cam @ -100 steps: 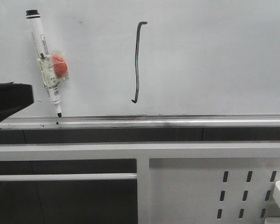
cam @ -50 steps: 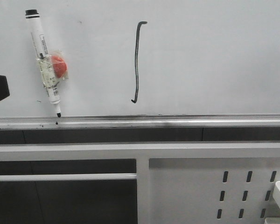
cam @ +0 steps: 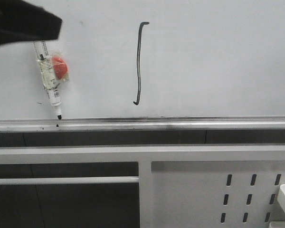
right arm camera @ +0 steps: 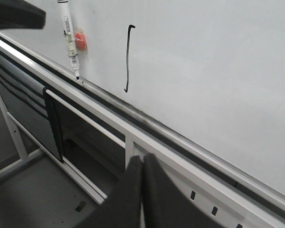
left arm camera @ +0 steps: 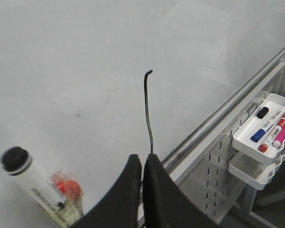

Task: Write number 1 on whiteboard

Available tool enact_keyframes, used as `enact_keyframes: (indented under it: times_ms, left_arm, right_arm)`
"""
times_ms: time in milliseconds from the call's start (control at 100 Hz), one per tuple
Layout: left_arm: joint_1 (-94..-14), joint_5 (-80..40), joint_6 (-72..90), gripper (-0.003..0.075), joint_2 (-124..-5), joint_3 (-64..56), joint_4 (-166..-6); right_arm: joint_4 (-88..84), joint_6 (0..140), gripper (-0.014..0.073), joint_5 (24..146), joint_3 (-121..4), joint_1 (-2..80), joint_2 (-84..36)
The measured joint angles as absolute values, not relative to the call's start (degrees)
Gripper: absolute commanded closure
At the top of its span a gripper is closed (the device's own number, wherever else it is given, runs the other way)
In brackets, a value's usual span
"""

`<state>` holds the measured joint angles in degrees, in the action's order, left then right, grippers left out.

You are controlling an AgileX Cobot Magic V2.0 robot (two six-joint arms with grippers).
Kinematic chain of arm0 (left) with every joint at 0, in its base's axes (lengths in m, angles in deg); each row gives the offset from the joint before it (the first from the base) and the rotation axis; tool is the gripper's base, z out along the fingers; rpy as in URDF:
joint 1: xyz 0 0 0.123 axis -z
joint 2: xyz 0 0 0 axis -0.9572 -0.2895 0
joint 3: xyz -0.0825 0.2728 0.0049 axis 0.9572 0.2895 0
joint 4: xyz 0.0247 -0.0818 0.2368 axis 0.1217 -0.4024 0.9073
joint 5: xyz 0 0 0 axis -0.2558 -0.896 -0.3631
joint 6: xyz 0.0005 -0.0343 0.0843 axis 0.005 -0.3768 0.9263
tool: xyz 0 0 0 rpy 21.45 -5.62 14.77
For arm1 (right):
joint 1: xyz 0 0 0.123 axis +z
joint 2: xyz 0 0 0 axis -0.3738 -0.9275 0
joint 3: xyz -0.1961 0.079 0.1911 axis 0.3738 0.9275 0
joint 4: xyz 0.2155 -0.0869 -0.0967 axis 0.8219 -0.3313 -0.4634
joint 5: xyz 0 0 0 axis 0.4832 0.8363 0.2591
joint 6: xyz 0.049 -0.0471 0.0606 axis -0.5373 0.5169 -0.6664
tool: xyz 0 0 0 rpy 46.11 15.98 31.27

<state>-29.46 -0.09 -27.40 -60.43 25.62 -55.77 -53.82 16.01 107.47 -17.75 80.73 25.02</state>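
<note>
The whiteboard (cam: 213, 61) fills the upper front view, with its silver ledge (cam: 180, 123) along the lower edge. The number 1 (cam: 139, 61) is a thin dark stroke with small hooks, drawn left of the board's middle. It also shows in the left wrist view (left arm camera: 147, 111) and the right wrist view (right arm camera: 128, 59). A white marker (cam: 50, 80) with a red magnet hangs on the board at the left, tip down near the ledge. My left gripper (cam: 52, 26) is shut and empty, in front of the marker's cap; its fingers (left arm camera: 152, 190) are pressed together. My right gripper (right arm camera: 142, 164) is shut and empty, low before the frame.
A white perforated metal panel (cam: 256, 194) stands below the ledge at the right. White trays (left arm camera: 268, 130) with several coloured markers hang on it. White frame bars (cam: 66, 180) and dark openings lie under the board.
My left gripper has risen from low at the left edge to the top left, where it now covers the marker's cap. The marker and the stroke have not moved.
</note>
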Motion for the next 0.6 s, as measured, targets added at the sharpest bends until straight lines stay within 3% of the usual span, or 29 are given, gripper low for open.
enact_keyframes:
  times_ms: [240, 600]
  left_arm:
    - [-29.46, -15.30, -27.37, 0.0740, -41.74, 24.29, -58.44]
    - [-29.46, -17.41, -27.37, 0.0740, -33.01, 24.29, -55.52]
  right_arm:
    - [-53.82, 16.01, 0.0643, 107.47, -17.75, 80.73, 25.02]
    - [-53.82, 16.01, 0.0643, 107.47, -17.75, 80.73, 25.02]
